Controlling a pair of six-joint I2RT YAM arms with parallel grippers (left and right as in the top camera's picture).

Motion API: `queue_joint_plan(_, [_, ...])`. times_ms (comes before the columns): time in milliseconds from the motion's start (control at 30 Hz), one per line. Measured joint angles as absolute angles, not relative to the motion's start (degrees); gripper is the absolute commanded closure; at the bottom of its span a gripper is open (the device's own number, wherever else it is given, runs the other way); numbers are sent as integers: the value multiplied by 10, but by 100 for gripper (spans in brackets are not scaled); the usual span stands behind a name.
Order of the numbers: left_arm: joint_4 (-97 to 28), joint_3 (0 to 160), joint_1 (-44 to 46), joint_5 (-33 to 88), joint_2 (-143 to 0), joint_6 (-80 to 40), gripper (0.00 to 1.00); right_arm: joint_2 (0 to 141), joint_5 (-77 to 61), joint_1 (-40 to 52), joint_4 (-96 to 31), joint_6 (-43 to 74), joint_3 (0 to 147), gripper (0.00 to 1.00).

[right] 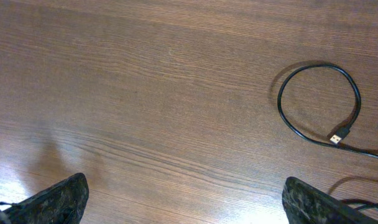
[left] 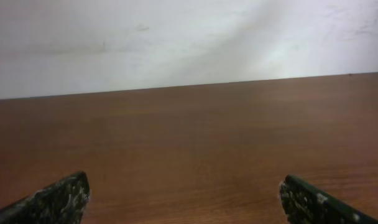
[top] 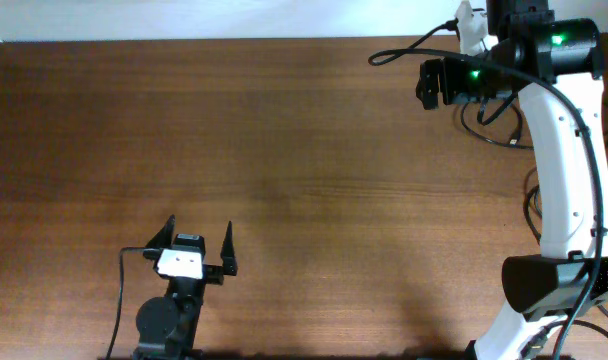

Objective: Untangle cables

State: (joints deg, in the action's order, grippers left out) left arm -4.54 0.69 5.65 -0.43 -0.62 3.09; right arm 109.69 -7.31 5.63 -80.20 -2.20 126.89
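Cable (right: 319, 65): black, thin, lying flat on the bench (right: 145, 93) in a single open loop, clearest from the right wrist view. Ends in a silver USB plug (right: 338, 135) at the loop's lower right, just beside the strand trailing off toward the right edge of that view. Shows again from overhead only as dark curves (top: 489, 125) at the far right corner of the bench, partly hidden under the white right arm (top: 564, 170); too small there to trace strand by strand, and hard to tell apart from the arm's own wiring.

As for the right claw (right: 186, 199): released, with dark fingers (right: 58, 199) spread wide at the two bottom corners of its wrist view. Grasping nothing. Hangs over bare wood, with the cable loop off to the right of the gap and apart from both fingers.

As for the left claw (top: 200, 240): released as well, spread wide and grasping nothing. Sits low at the near left part of the bench, well apart from the cable. From its own wrist view, only two dark fingertips (left: 58, 199) at the lower corners, then a stretch of brown wood and a pale wall (left: 176, 37) beyond the far edge.
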Motion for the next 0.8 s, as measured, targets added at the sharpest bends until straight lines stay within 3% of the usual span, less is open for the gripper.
queue_joint_plan(233, [-45,7,45,-7,-6,101,1,1097,-73,56,-802,-22,1269,1])
queue_joint_plan(467, [-45,7,17,-18,-6,34,1,1097,-73,56,-802,-22,1269,1])
queue_joint_plan(800, [-45,7,17,-20,-6,28,1,1097,-73,56,-802,-22,1269,1])
